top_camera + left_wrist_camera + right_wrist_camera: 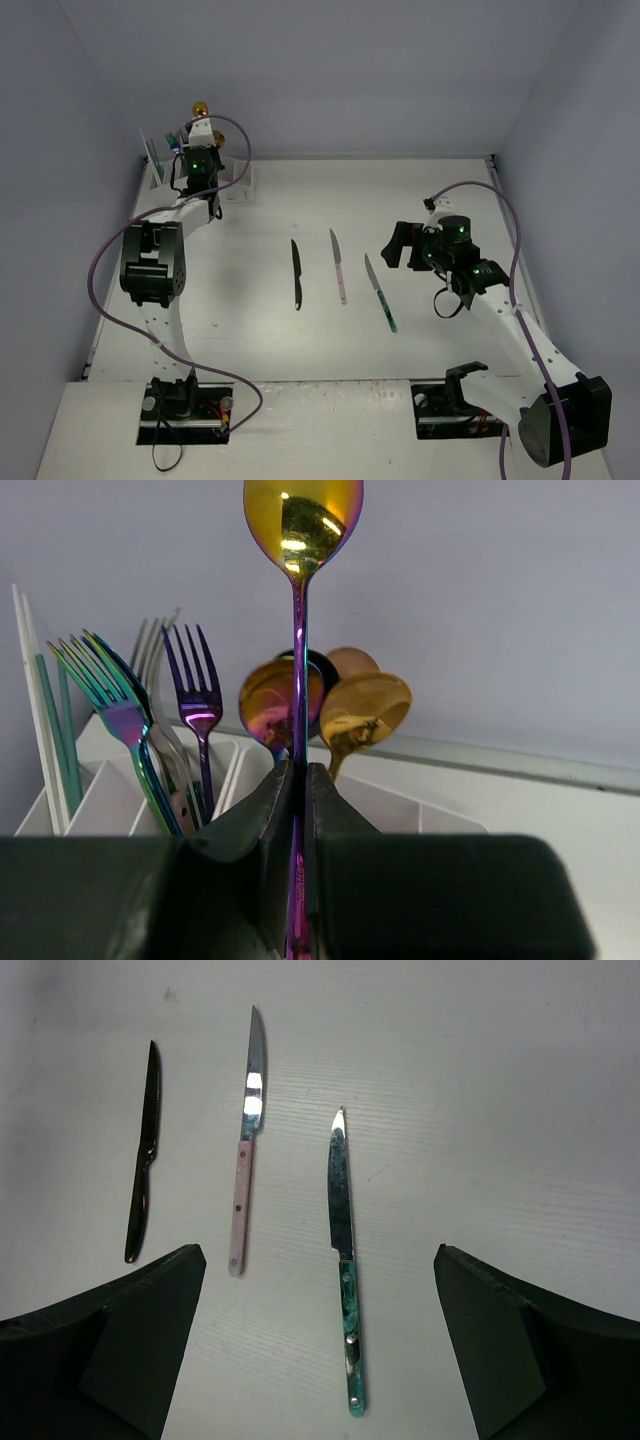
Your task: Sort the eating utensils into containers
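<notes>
My left gripper [298, 772] is shut on the purple handle of an iridescent spoon [299, 660], which stands upright with its gold bowl on top. It hangs over the white rack of containers [100, 792] at the table's back left [243, 184]. The rack holds purple and teal forks [198, 700] in a left compartment and gold and iridescent spoons [366, 710] further right. Three knives lie side by side mid-table: a black one [297, 273], a pink-handled one [339, 265] and a green-handled one [345, 1260]. My right gripper [318, 1290] is open above the green-handled knife, holding nothing.
White walls close in the table on the left, back and right. The rack stands tight in the back left corner. Purple cables loop off both arms [105, 270].
</notes>
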